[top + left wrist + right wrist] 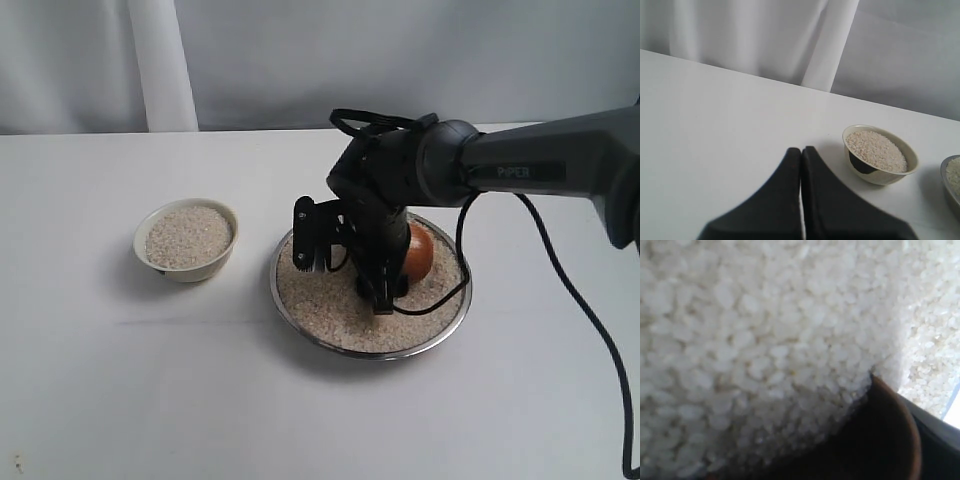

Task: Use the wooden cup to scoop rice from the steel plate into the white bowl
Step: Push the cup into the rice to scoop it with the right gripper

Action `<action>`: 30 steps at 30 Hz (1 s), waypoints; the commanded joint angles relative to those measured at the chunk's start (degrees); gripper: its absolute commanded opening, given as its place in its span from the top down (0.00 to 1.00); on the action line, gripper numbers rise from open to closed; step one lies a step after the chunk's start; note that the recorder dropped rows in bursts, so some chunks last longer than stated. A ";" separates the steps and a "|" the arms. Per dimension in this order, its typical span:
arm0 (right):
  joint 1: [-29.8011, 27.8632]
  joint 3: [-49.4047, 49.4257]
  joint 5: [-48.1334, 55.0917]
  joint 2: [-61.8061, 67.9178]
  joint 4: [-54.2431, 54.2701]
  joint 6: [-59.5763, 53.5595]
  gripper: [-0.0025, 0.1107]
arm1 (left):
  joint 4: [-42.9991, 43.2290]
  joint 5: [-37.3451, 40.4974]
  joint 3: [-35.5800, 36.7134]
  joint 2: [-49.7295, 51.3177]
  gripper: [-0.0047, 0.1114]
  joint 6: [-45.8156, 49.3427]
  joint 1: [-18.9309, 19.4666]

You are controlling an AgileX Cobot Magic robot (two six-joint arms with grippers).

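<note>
The steel plate [370,352] lies right of centre, covered in rice [325,300]. My right gripper [388,292] reaches down into it, shut on the reddish-brown wooden cup [420,252], which lies tipped on its side in the grains. Up close in the right wrist view, the wooden cup [892,435] shows its rim and dark inside pressed against a heap of rice [765,340]. The white bowl [190,270] stands left of the plate, heaped with rice [188,236]. In the left wrist view my left gripper [801,152] hangs shut and empty over bare table, short of the white bowl [882,175].
A black cable [585,310] trails from the right arm down the right side of the table. A white curtain [160,60] hangs behind the table's far edge. The plate's rim [951,187] shows at the edge of the left wrist view.
</note>
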 commanded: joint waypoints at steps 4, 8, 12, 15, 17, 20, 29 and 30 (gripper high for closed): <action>0.10 2.40 -5.25 3.76 8.21 0.81 0.98 | -0.24 -0.37 0.11 0.04 0.96 -0.20 -0.27; 0.10 6.61 -10.45 2.62 8.21 1.58 0.98 | -0.24 -0.37 0.11 0.04 0.96 -0.20 -0.27; -0.76 11.49 -18.01 0.81 8.86 4.25 0.98 | -0.24 -0.37 0.11 0.04 0.96 -0.20 -0.27; -2.46 14.03 -21.83 -0.26 11.27 4.94 0.98 | -0.24 -0.37 0.11 0.04 0.96 -0.20 -0.27; -3.69 15.20 -24.29 -0.85 13.65 4.94 0.98 | -0.24 -0.37 0.11 0.04 0.96 -0.20 -0.27; -5.30 17.24 -26.38 -2.04 14.42 4.94 0.98 | -0.24 -0.37 0.11 0.04 0.96 -0.20 -0.27; -11.68 28.18 -39.22 -5.95 15.60 4.94 0.98 | -0.24 -0.37 0.11 0.04 0.96 -0.20 -0.27; -12.64 30.44 -43.06 -6.92 16.24 4.94 0.98 | -0.24 -0.37 0.11 0.04 0.96 -0.20 -0.27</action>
